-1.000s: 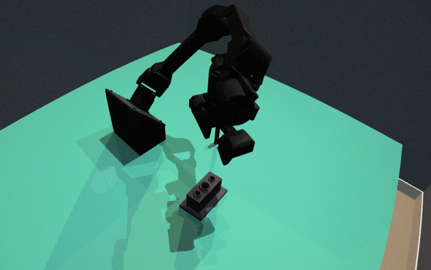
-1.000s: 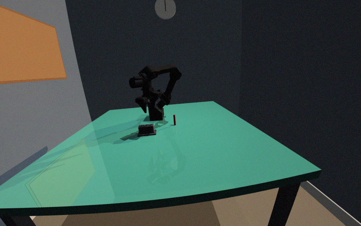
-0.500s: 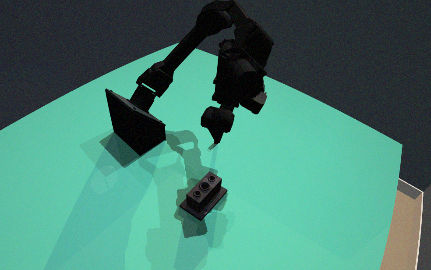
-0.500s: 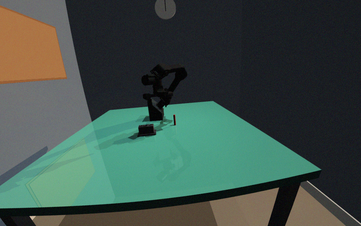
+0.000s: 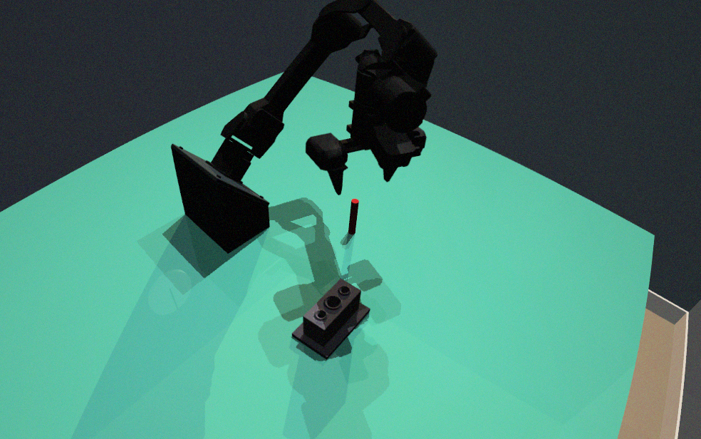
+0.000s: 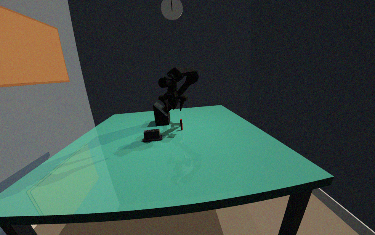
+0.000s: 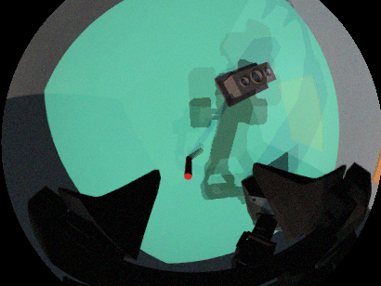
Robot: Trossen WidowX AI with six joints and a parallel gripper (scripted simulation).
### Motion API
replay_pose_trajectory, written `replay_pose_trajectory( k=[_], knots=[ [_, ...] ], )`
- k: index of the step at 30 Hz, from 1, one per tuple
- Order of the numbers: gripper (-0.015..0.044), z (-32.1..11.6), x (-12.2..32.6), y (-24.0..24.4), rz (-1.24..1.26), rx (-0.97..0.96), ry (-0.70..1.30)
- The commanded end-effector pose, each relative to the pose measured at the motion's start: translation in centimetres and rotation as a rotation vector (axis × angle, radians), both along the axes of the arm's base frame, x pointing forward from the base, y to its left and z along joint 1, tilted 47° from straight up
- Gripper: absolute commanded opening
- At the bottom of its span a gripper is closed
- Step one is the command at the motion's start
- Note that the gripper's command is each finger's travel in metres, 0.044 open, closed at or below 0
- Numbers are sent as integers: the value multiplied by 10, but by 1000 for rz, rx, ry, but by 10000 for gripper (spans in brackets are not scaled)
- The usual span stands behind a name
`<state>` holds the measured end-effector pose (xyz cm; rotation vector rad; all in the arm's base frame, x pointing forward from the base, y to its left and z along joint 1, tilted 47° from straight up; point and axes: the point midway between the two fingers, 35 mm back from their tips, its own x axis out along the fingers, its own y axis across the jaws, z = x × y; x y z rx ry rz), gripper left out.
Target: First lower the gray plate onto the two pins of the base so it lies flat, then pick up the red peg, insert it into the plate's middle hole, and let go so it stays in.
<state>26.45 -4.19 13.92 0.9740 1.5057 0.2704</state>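
Observation:
The gray plate [image 5: 337, 321] [image 6: 151, 134] [image 7: 232, 88], a thick block with three round holes in its top, sits level on the dark base [image 5: 310, 343] [image 6: 152, 139] [image 7: 238, 100]. The pins are too dark to make out clearly in the outer holes. The middle hole is the largest and looks empty. The red peg [image 5: 352, 217] [image 6: 181, 124] [image 7: 188, 168] stands upright on the table, apart from the base, on the arm's side. My gripper [image 5: 362, 187] [image 6: 173, 110] [image 7: 206, 172] is wide open and empty, above the peg. In the wrist view the peg shows between the fingertips, closer to the left one.
The green table [image 5: 491, 259] [image 6: 221, 155] [image 7: 116, 70] carries the arm's black mount [image 5: 222, 207] [image 6: 161, 117], which stands to the left of the peg in the top view. Shadows of the arm fall around the base.

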Motion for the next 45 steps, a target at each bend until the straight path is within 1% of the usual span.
replay_pose_trajectory(
  k=[1, 18, 23, 45],
  knots=[
    [440, 17, -38, 41, -472, 111, 498],
    [440, 17, -38, 41, -472, 111, 498],
    [440, -4, -34, 64, -472, 111, 497],
    [440, -27, -29, 90, -473, 110, 496]
  ],
)
